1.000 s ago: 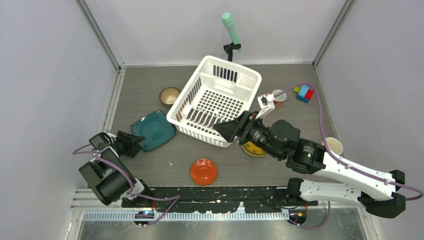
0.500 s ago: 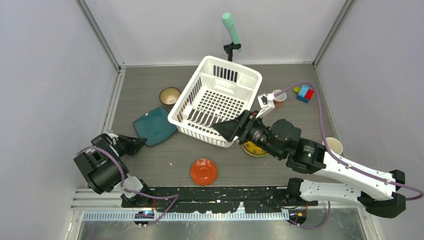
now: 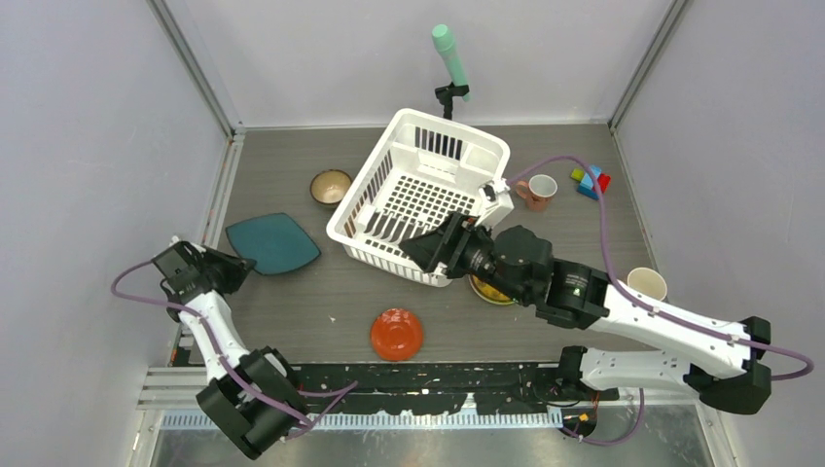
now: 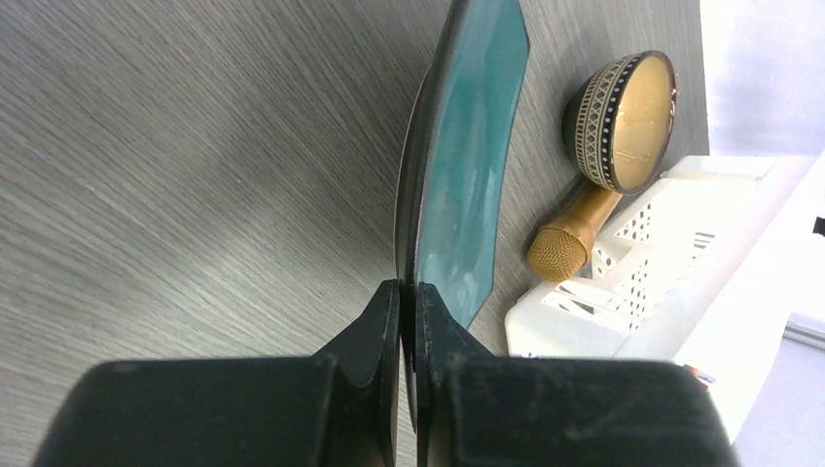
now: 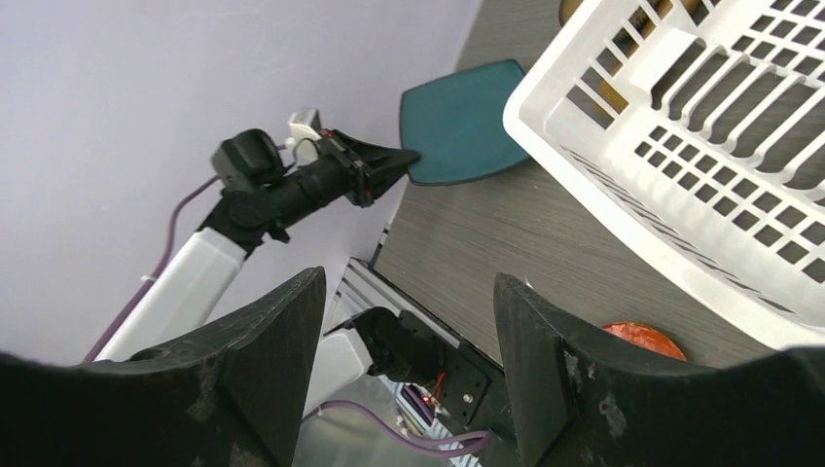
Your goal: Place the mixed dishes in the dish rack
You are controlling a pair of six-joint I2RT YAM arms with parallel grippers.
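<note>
The dark teal plate [image 3: 274, 243] is over the left side of the surface [image 3: 321, 292], between the left wall and the dish rack [image 3: 457, 129]. My left claw [image 3: 243, 270] is squeezed tight on the plate's near edge, one finger on top and one below. In my left wrist view the plate [image 4: 457, 175] sticks straight out from the claw [image 4: 409, 292]. I cannot tell if its far edge touches the surface.

The white dish rack sits in the middle, turned at a slant. I see no dishes in it. The small brown bowl [image 3: 331, 185] stands just beside its left wall, past the plate.

My right claw [image 3: 409, 255] hangs over the near wall of the rack. Its fingers [image 5: 277, 331] are partly open and hold nothing.

The yellow patterned plate [image 3: 486, 290] lies partly hidden under my right arm. The red-orange dish [image 3: 396, 333] lies close to my bases. One pink mug [image 3: 538, 190] is just right of the rack, and another mug [image 3: 647, 284] is near the right wall.

The toy blocks [image 3: 591, 180] are at the far right. The mint-green cylinder [image 3: 449, 53] stands behind the rack.
</note>
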